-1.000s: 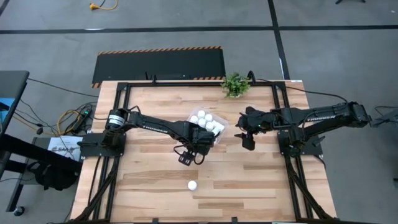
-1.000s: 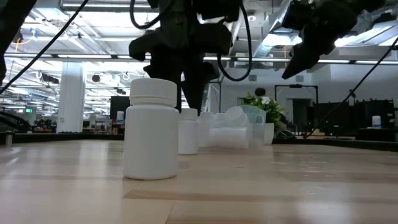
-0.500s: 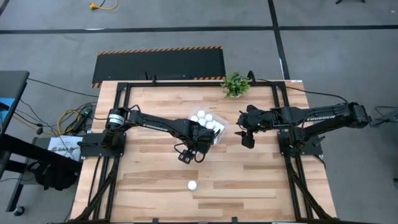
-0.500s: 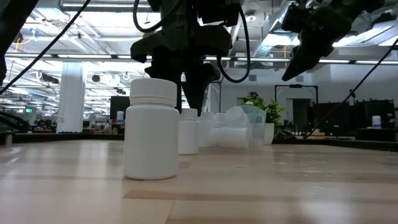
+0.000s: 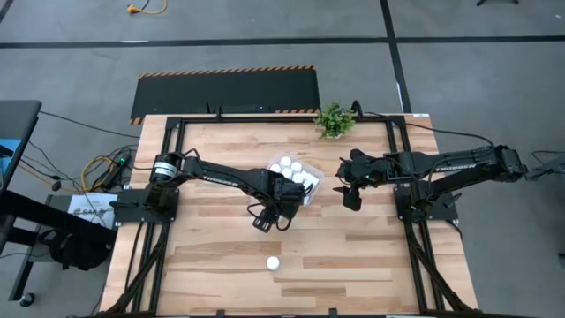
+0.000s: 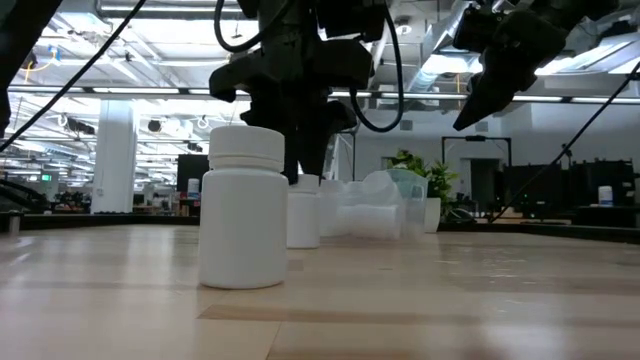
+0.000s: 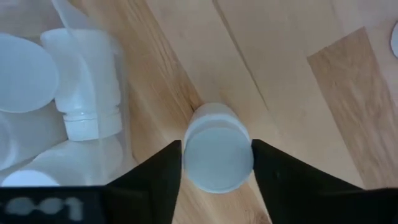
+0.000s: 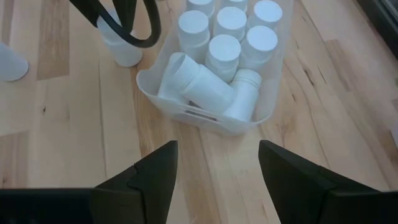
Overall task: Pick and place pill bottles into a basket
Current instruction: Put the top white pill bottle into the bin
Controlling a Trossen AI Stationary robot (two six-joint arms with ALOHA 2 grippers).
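Note:
A white pill bottle (image 7: 217,152) stands upright on the wooden table just beside the clear basket (image 7: 122,93), toward the table's near edge. My left gripper (image 7: 216,163) hangs over it, pointing down, shut on it; it also shows in the high view (image 5: 269,221). The basket (image 8: 186,117) holds several bottles, some standing and some lying. A second pill bottle (image 5: 274,263) stands alone near the table's front edge. My right gripper (image 8: 217,168) hovers open and empty to the right of the basket, as the high view (image 5: 350,200) also shows. My left gripper pinches the bottle between its two fingers at the cap's opposite sides (image 7: 190,160). The fingers come from above, pointing almost straight down. The bottle (image 6: 303,215) stands upright with its base on the table.
A small green potted plant (image 5: 334,120) stands at the table's far edge, behind the right arm. Bare tabletop (image 5: 353,256) lies at the near right and at the far left.
My left gripper has closed its fingers in on the bottle beside the basket while staying over the same spot. The bottle has not moved. My right arm has kept still.

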